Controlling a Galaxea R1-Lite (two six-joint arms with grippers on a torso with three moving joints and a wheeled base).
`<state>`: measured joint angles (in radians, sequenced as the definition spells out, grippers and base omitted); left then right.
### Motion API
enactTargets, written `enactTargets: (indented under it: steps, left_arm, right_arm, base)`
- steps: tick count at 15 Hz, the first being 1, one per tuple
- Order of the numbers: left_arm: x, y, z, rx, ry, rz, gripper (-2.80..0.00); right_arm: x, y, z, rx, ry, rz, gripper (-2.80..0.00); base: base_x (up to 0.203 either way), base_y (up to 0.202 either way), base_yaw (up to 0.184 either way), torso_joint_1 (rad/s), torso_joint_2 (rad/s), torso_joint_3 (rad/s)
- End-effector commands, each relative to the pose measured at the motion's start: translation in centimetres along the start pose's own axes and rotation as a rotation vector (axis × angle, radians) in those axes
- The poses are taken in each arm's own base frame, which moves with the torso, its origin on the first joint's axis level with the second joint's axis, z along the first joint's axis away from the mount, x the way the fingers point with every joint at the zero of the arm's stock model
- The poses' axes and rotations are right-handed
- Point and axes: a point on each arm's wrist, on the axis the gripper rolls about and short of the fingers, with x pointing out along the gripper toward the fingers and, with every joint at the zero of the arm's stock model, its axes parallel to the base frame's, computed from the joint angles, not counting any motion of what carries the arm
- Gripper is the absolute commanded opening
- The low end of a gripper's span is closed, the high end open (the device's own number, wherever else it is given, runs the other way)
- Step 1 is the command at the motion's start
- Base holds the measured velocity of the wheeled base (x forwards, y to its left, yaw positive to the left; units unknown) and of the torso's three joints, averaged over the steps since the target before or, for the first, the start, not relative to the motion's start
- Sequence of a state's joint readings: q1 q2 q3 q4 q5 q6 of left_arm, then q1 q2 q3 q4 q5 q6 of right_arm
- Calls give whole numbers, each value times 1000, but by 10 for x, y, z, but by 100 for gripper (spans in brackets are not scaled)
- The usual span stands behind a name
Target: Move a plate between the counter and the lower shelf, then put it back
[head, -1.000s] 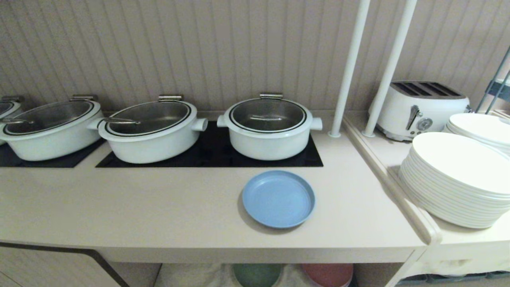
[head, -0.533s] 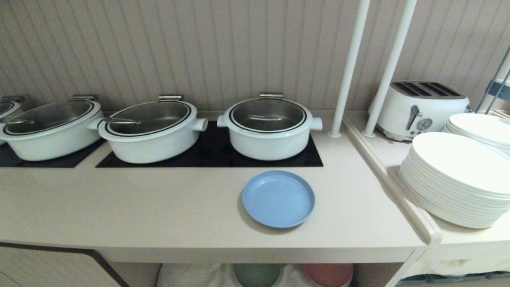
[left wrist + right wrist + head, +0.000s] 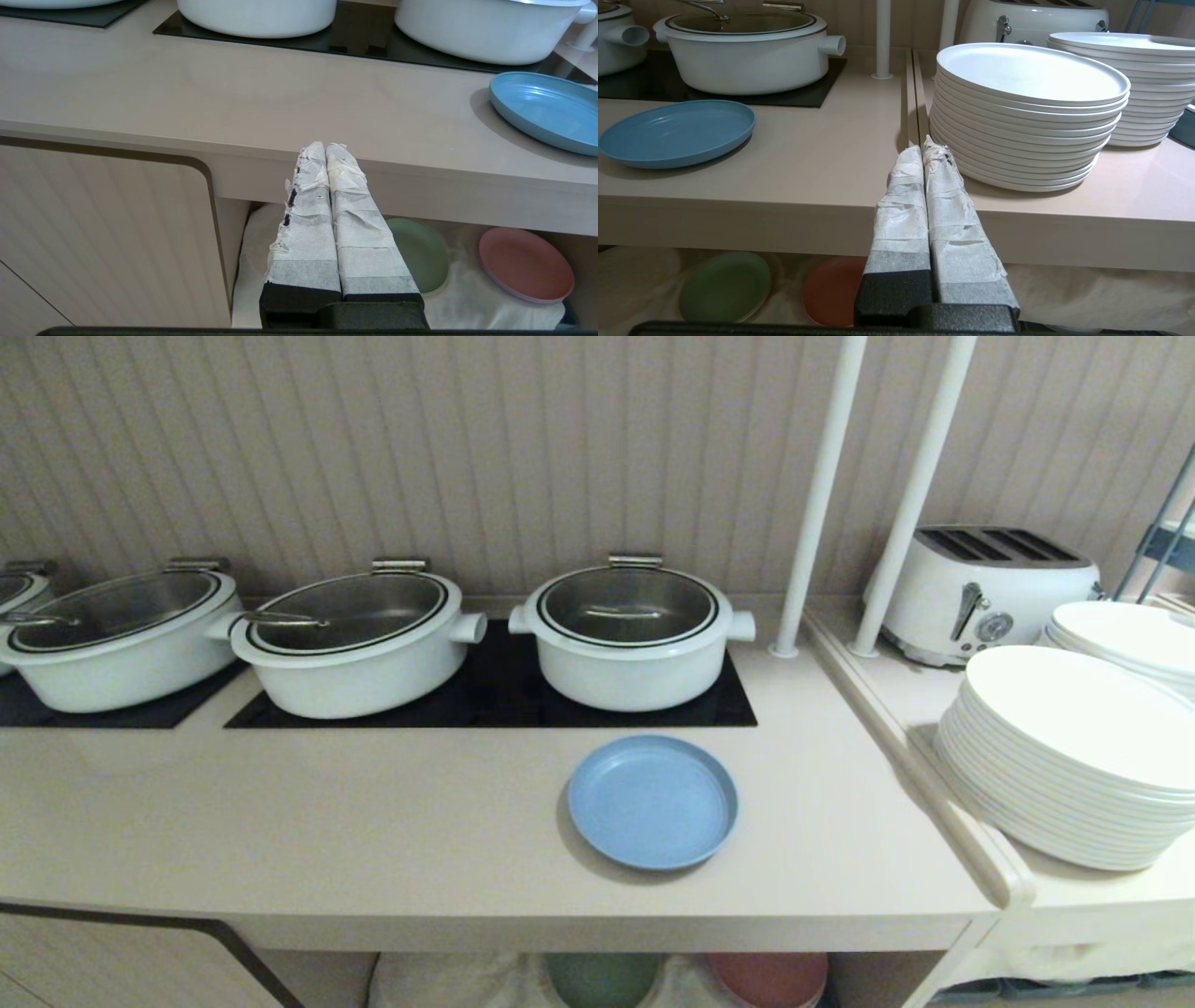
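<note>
The light-blue plate (image 3: 653, 801) lies flat on the beige counter (image 3: 373, 821), in front of the right-hand pot; it also shows as the plate (image 3: 546, 109) and the plate (image 3: 677, 132) in the wrist views. Under the counter, the lower shelf (image 3: 472, 289) with its white cloth holds a green plate (image 3: 423, 254) and a pink plate (image 3: 525, 263). My left gripper (image 3: 325, 145) is shut and empty, hanging before the counter's front edge, left of the blue plate. My right gripper (image 3: 923, 145) is shut and empty, near the front edge to the plate's right. Neither arm shows in the head view.
Three white pots (image 3: 630, 630) with glass lids stand on black cooktop panels (image 3: 485, 695) behind the plate. Stacks of large white plates (image 3: 1074, 756) and a white toaster (image 3: 985, 588) sit on the side surface to the right. Two white poles (image 3: 817, 495) rise at the counter's back right.
The head view has not moved, showing just as much of the lower shelf as before. The blue plate and pots stay where they were.
</note>
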<state>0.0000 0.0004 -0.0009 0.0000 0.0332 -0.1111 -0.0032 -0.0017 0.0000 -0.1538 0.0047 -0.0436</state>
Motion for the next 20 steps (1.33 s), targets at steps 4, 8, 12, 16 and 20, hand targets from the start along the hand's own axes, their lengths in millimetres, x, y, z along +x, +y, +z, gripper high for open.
enactTargets:
  steps: [4, 8, 12, 16, 20]
  left_arm:
    - [0, 0, 0, -1, -1, 0, -280]
    - [0, 0, 0, -2, 0, 1, -280]
    - [0, 0, 0, -2, -1, 0, -280]
    - [0, 0, 0, -1, 0, 1, -280]
    - [0, 0, 0, -2, 0, 1, -280]
  right_arm:
    - [0, 0, 0, -3, 1, 0, -280]
    - [0, 0, 0, -19, 1, 0, -280]
    - [0, 0, 0, -28, 1, 0, -280]
    - [0, 0, 0, -23, 1, -15, -280]
    - [0, 0, 0, -7, 1, -12, -280]
  base:
    - [0, 0, 0, 0, 0, 0]
    - [0, 0, 0, 0, 0, 0]
    - [0, 0, 0, 0, 0, 0]
    - [0, 0, 0, 0, 0, 0]
    - [0, 0, 0, 0, 0, 0]
